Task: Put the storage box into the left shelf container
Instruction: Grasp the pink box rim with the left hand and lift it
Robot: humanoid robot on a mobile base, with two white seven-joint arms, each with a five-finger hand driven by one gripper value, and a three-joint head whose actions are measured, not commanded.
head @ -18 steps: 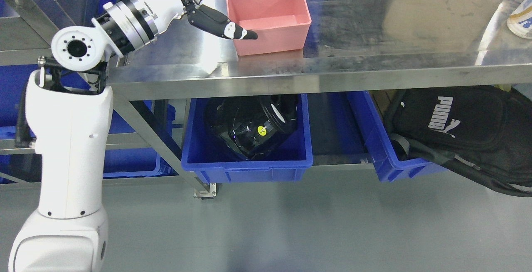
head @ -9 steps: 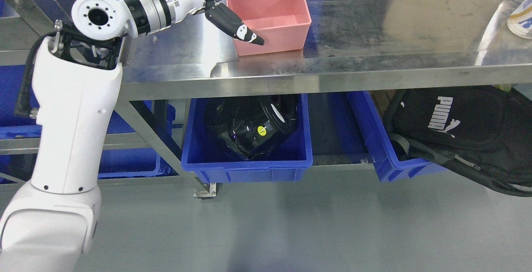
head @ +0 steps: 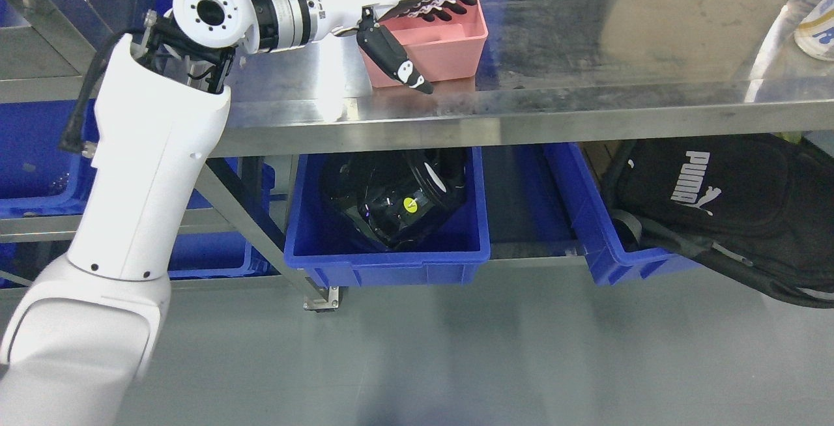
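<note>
A pink storage box (head: 456, 58) stands open-topped on the steel table (head: 586, 113), near its front edge. My left hand (head: 438, 45) reaches over it from the left. The fingers (head: 449, 6) stretch out across the box's opening, and the black thumb (head: 399, 66) hangs down outside the front wall. The hand is open and grips nothing. Under the table a blue shelf container (head: 384, 260) sits with a black device (head: 391, 201) inside. The right arm does not show.
Further blue bins (head: 32, 159) stand on shelves at the far left behind my arm. A blue bin (head: 606, 243) at the lower right holds a black bag (head: 717, 198). A slanted table leg (head: 254, 230) runs down beside the middle container. Grey floor lies below.
My left arm has swung right and its elbow has risen. The fingers moved from the box's left rim to across its opening, and the thumb dropped along the front wall.
</note>
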